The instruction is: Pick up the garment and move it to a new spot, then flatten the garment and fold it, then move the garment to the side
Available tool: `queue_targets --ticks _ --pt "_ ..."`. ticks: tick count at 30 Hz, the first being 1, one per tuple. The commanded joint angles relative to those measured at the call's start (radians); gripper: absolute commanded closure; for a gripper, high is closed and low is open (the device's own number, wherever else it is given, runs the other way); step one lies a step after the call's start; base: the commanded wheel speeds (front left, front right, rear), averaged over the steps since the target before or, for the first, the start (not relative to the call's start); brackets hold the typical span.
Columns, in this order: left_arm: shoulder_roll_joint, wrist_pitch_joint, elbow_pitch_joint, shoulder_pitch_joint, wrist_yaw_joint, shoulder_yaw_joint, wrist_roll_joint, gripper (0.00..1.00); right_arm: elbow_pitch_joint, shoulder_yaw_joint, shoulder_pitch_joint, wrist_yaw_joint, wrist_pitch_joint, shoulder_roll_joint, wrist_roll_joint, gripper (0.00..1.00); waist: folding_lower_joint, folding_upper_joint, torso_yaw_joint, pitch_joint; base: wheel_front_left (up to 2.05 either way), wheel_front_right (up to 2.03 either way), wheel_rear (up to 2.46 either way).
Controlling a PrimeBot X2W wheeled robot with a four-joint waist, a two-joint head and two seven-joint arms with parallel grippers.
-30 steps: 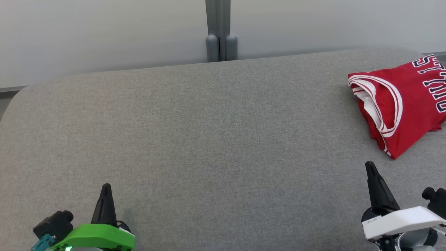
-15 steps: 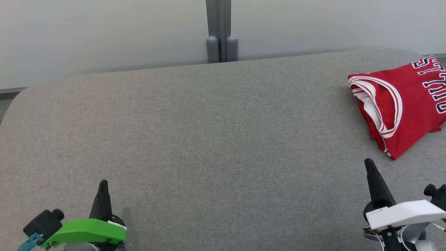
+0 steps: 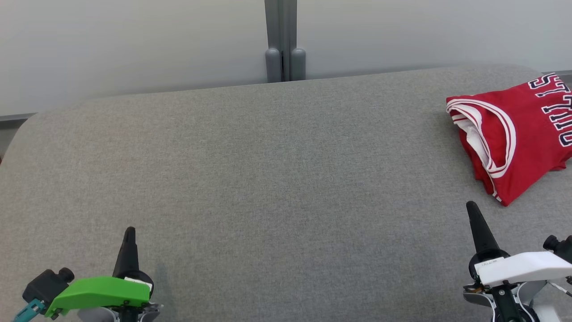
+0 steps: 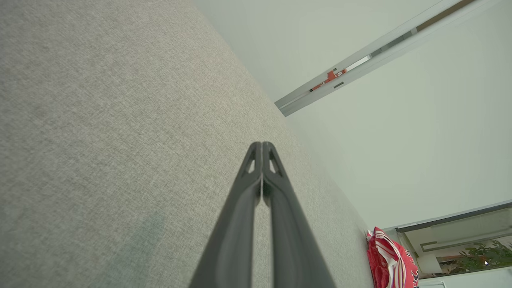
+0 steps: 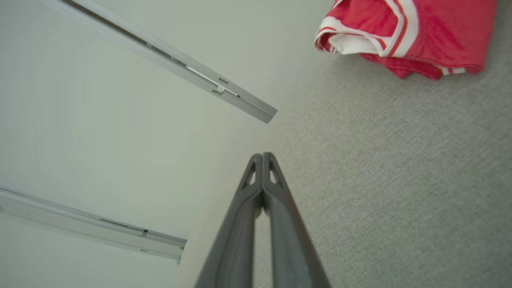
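The garment [image 3: 518, 134] is a red jersey with white trim and dark lettering, folded in a bundle at the far right of the grey padded table [image 3: 268, 179]. It also appears in the right wrist view [image 5: 412, 32] and small in the left wrist view [image 4: 390, 260]. My right gripper [image 3: 472, 206] is shut and empty, just in front of the garment and apart from it. Its tips meet in the right wrist view [image 5: 262, 154]. My left gripper [image 3: 130, 230] is shut and empty at the lower left, its tips together in the left wrist view [image 4: 262, 143].
A pale wall with a grey vertical post [image 3: 285, 40] runs behind the table's far edge. The table's rounded corner [image 3: 27, 125] lies at the far left. Wide bare grey surface lies between the two grippers.
Both grippers have moved slightly away from the bottom edge, and the view has shifted a little. The garment has stayed where it was.
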Motion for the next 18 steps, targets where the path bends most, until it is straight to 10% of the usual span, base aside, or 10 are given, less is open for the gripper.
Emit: queue_targets --ticks 1,18 --pt "0.0 0.006 -0.008 -0.028 -0.009 0.011 -0.029 1.0 -0.001 -0.006 -0.025 0.0 0.006 -0.002 0.029 1.0 0.0 -0.0001 0.0 -0.001 0.0 0.0 0.0" --pt "-0.008 0.052 0.001 -0.046 -0.033 0.042 -0.19 1.0 0.045 -0.018 -0.06 0.0 0.037 0.008 0.191 1.0 0.0 -0.0001 0.002 -0.007 0.0 0.0 0.0"
